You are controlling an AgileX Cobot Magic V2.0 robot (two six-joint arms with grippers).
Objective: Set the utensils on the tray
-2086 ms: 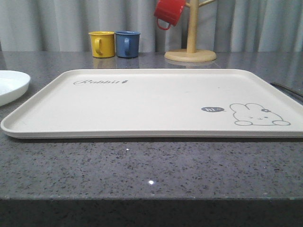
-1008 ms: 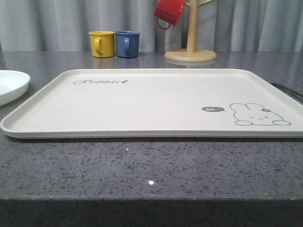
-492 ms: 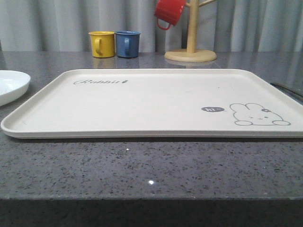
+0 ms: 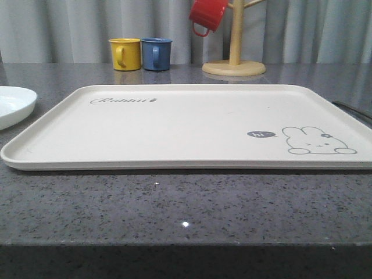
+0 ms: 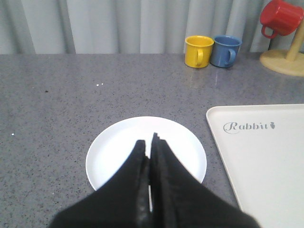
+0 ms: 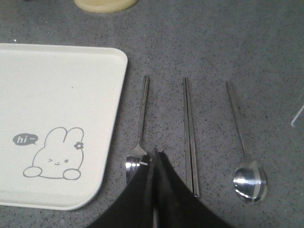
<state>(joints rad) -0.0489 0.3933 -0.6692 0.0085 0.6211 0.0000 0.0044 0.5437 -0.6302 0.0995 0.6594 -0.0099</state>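
The cream tray with the rabbit drawing lies bare in the middle of the grey counter. In the right wrist view the utensils lie side by side on the counter beside the tray's rabbit corner: the fork nearest the rim, then the chopsticks, then the spoon. My right gripper is shut with nothing in it, its tips over the fork's head and hiding part of it. My left gripper is shut and empty above a white plate, beside the tray's other end.
The white plate sits just left of the tray. Behind the tray stand a yellow mug and a blue mug. A red mug hangs on a wooden mug tree at the back.
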